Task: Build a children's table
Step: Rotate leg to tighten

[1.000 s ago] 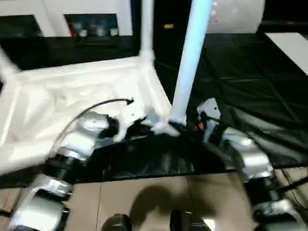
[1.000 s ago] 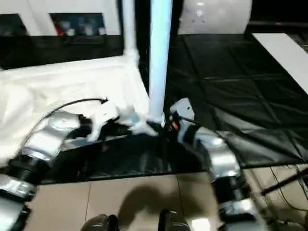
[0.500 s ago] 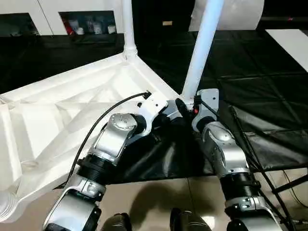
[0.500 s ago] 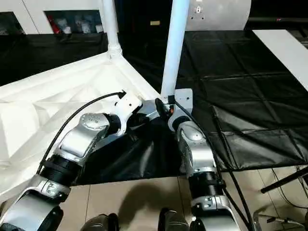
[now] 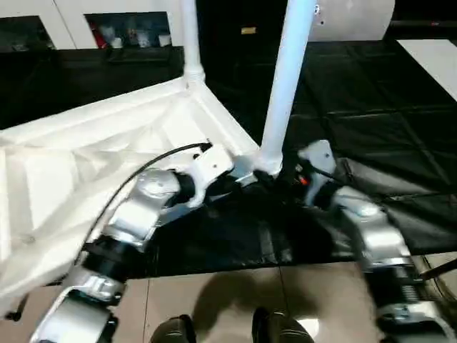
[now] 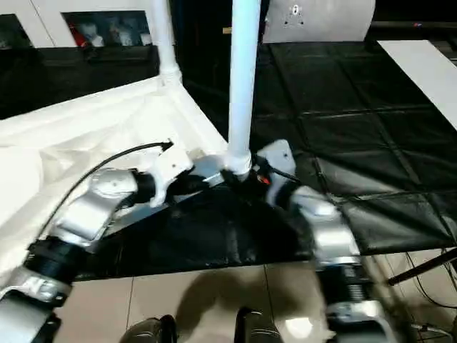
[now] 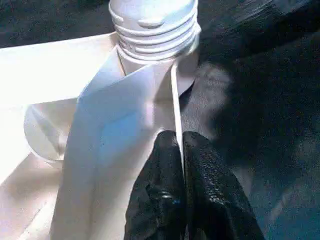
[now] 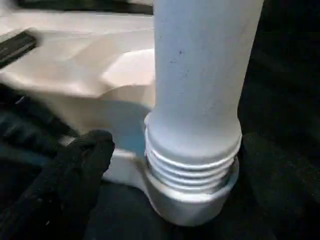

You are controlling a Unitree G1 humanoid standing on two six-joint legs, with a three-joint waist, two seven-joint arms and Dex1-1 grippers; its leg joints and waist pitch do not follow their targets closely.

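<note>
The children's table top (image 5: 107,150) lies upside down on the black workbench, ribbed side up. Two white legs stand in its corner sockets, a far one (image 5: 189,36) and a near one (image 5: 285,78). My left gripper (image 7: 180,137) is shut on the thin rim of the top just beside the near corner socket (image 7: 152,25). At the foot of the near leg is my right gripper (image 5: 280,175), open. One black finger (image 8: 80,165) stands clear of the leg's threaded base (image 8: 192,165), with a gap between them. Its other finger is hidden.
The black sheet-covered workbench (image 5: 371,114) stretches right and back of the top. A white panel (image 5: 432,61) lies at its far right. A pale roll (image 5: 350,11) stands behind the near leg. Tiled floor (image 5: 214,300) runs along the bench's front edge.
The table top has turned on the workbench. My right gripper has widened off the near leg's base and its forearm lies further right. The left grip on the rim is unchanged.
</note>
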